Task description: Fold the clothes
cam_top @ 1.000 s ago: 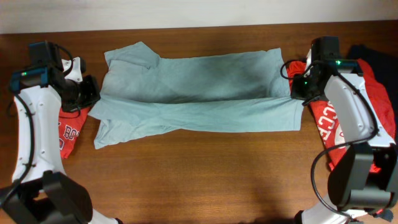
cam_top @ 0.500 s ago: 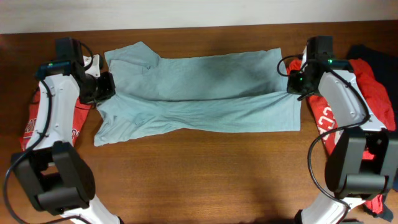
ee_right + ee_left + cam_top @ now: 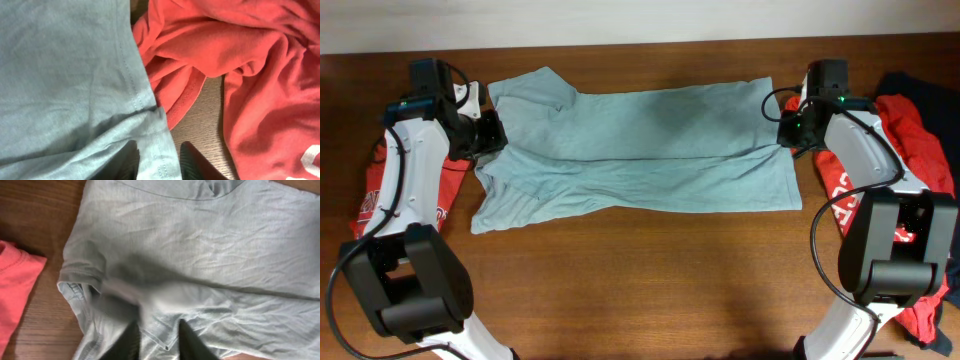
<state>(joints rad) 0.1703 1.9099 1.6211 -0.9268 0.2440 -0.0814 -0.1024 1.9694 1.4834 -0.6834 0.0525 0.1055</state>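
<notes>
A pale blue-grey T-shirt (image 3: pixel 640 150) lies sideways across the wooden table, its near half folded up over the far half. My left gripper (image 3: pixel 485 137) is at the shirt's left end. In the left wrist view the left gripper (image 3: pixel 156 332) has its fingers open above the shirt (image 3: pixel 200 245). My right gripper (image 3: pixel 788 133) is at the shirt's right end. In the right wrist view the right gripper (image 3: pixel 159 155) has its fingers open above the stitched hem of the shirt (image 3: pixel 65 75).
A red garment (image 3: pixel 920 170) with white lettering lies heaped at the right, over a dark one (image 3: pixel 920 85), and touches the shirt's hem (image 3: pixel 240 60). Another red garment (image 3: pixel 395 200) lies at the left edge, also showing in the left wrist view (image 3: pixel 15 290).
Both grippers have moved towards the far side of the table and slightly inward. The shirt's folded edge has shifted a little farther with them.
</notes>
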